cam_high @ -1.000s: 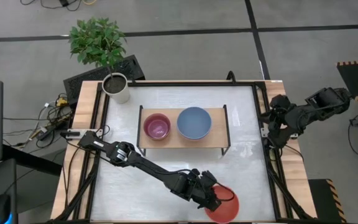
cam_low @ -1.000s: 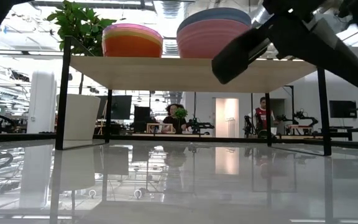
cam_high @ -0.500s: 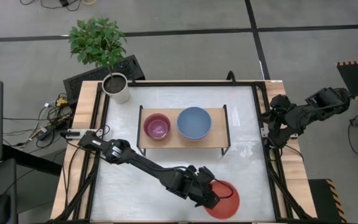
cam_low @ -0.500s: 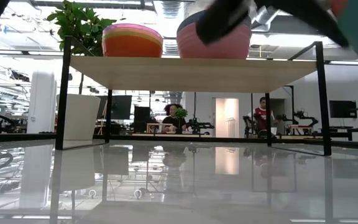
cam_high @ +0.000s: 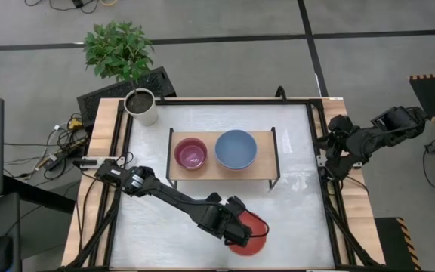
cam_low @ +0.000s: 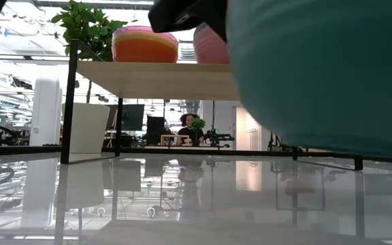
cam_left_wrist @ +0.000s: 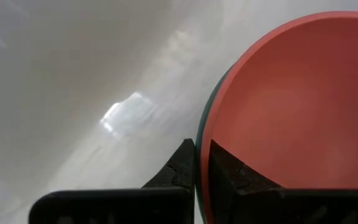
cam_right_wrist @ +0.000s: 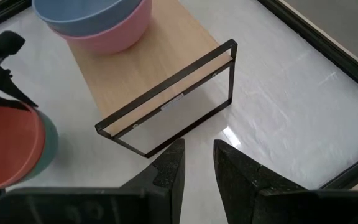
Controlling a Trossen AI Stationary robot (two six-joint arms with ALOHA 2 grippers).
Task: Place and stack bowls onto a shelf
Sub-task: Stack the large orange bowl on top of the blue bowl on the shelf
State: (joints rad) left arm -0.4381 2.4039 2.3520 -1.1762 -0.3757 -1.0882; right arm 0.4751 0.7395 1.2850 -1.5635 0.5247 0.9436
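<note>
My left gripper (cam_high: 239, 227) stands over the table's near middle, shut on a red bowl (cam_high: 252, 232) nested inside a teal bowl (cam_low: 318, 75). In the low view the teal outside fills the upper right, clear of the table. The shelf (cam_high: 221, 172) stands on its black legs mid-table. A purple bowl stack (cam_high: 190, 153) sits on its left half and a blue bowl on a pink one (cam_high: 236, 149) on its right half. My right gripper (cam_right_wrist: 197, 163) waits open at the table's right edge (cam_high: 331, 151). My left gripper pinches the nested bowls' rim (cam_left_wrist: 202, 132) on their left side. One finger (cam_left_wrist: 182, 169) is outside against the teal wall, and the other finger (cam_left_wrist: 232, 180) is inside on the red surface. It comes from the table's left. The bowls are lifted clear, mouth up.
A white plant pot (cam_high: 142, 106) stands at the far left corner. Black frame rails (cam_high: 319, 162) run along the table's sides. Bare table lies left of the bowls (cam_high: 157, 227) and right of the shelf (cam_high: 297, 189). A person (cam_low: 186, 126) sits in the room behind.
My left gripper has carried the nested bowls from the near right part of the table toward the left and the far edge, closer to the shelf's near side. In the low view the teal outside has swept in and now fills the upper right.
</note>
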